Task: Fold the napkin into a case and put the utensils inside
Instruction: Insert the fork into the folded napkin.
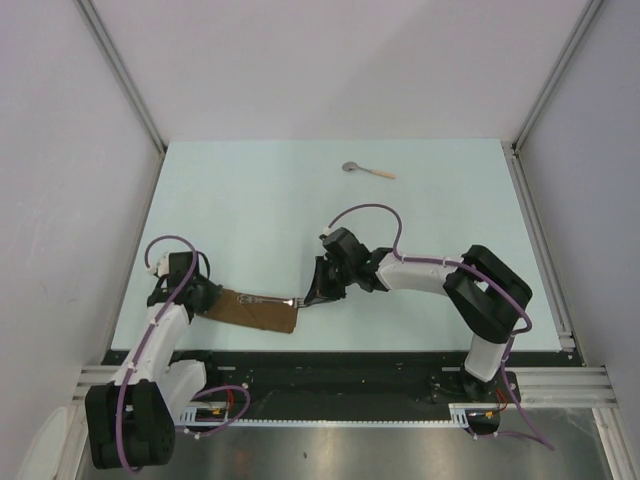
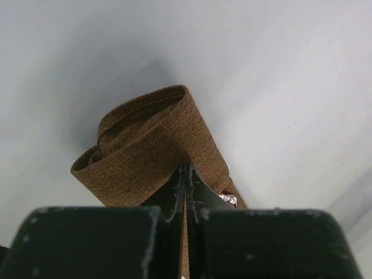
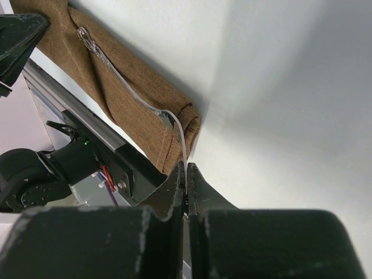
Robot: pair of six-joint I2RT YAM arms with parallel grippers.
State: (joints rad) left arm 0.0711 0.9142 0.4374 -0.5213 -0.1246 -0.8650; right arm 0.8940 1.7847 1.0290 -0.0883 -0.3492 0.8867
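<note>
**Top view.** You have the case (image 1: 250, 312) lying at the lower left of the frame, close to the near edge of the tabletop (image 1: 300, 200). The left jaws are clamped on its left end, in my judgement to anchor the cloth against the push. The right jaws are shut on the end of the first utensil (image 1: 270, 300), which lies along the case from its right end. The second utensil (image 1: 366, 170) sits at upper centre, well apart, with nothing between it and the case.

**Left wrist.** The jaws are together, pinching a layer of the cloth. The case (image 2: 157, 145) shows its folded layers bulging slightly. A silvery glint (image 2: 228, 200) sits just beside the jaws; I cannot confirm what it is.

**Right wrist.** The jaws are closed on the utensil's head end. The first utensil (image 3: 125, 83) runs along a fold of the case (image 3: 139, 122). Whether it is tucked under a layer cannot be told. The edge rail (image 3: 75, 110) lies just beside the case, so you have little room there.
</note>
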